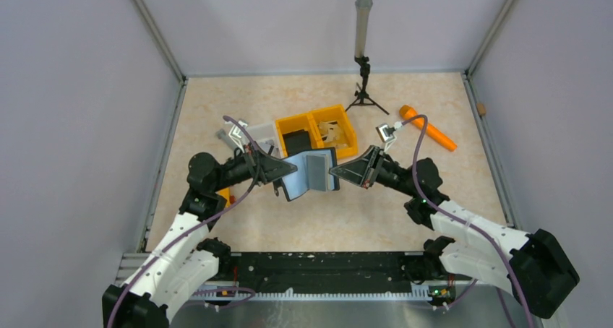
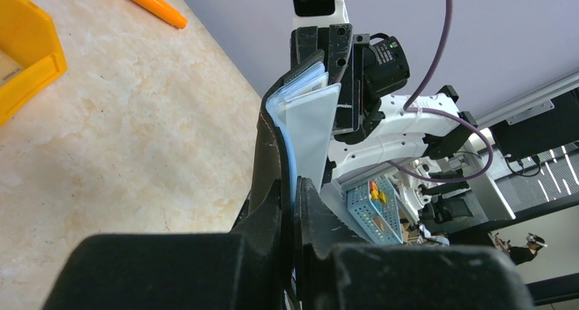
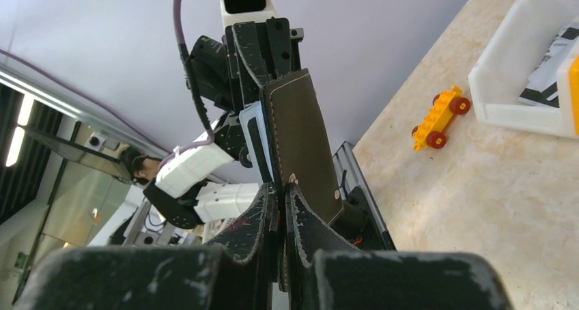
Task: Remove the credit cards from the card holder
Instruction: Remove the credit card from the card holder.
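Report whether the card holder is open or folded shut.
Open: the holder is spread wide, its pale blue lining facing the top camera.

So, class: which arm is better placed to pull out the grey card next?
Right, probably. The left gripper anchors the card holder by its left edge; the right gripper, jaws shut at the right edge, sits beside the protruding grey card, so it could re-grip and pull.
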Robot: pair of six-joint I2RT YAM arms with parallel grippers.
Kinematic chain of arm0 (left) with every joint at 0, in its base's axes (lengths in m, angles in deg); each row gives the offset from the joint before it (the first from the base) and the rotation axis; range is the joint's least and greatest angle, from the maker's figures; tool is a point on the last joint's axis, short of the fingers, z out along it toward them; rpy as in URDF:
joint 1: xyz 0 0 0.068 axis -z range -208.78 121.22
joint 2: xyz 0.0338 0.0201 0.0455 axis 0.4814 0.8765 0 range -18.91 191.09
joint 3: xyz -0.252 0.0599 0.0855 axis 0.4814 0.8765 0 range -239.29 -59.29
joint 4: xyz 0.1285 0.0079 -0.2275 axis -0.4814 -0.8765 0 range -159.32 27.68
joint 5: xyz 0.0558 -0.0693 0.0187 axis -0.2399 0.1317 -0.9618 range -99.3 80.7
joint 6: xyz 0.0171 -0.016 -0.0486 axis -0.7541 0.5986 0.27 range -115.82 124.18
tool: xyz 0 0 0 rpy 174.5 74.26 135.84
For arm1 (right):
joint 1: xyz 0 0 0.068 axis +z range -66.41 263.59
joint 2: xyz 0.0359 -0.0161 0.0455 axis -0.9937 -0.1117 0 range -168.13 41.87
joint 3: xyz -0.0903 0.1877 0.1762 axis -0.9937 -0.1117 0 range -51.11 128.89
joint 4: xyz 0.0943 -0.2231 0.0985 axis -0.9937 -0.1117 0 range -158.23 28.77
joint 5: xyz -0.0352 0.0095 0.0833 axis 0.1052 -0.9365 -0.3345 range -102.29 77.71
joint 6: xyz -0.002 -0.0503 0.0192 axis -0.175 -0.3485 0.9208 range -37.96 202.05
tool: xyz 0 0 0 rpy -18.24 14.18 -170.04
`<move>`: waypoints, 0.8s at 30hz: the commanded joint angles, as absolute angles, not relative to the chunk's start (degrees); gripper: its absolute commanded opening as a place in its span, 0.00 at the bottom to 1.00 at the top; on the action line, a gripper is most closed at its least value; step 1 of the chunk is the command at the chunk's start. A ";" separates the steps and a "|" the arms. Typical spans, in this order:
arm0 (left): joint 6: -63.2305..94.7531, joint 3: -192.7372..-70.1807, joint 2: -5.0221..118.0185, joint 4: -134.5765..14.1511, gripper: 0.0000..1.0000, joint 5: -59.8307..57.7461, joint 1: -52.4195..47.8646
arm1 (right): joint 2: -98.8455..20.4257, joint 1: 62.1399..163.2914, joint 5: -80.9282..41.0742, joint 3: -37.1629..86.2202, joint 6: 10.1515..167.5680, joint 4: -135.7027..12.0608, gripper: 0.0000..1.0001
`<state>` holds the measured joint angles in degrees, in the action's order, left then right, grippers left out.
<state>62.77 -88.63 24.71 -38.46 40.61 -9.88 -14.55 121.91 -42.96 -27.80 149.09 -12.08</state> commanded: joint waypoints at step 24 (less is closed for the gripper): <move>64.75 -87.60 27.60 -30.50 0.00 43.12 -9.92 | -18.54 125.37 -44.37 -20.91 139.15 -14.77 0.23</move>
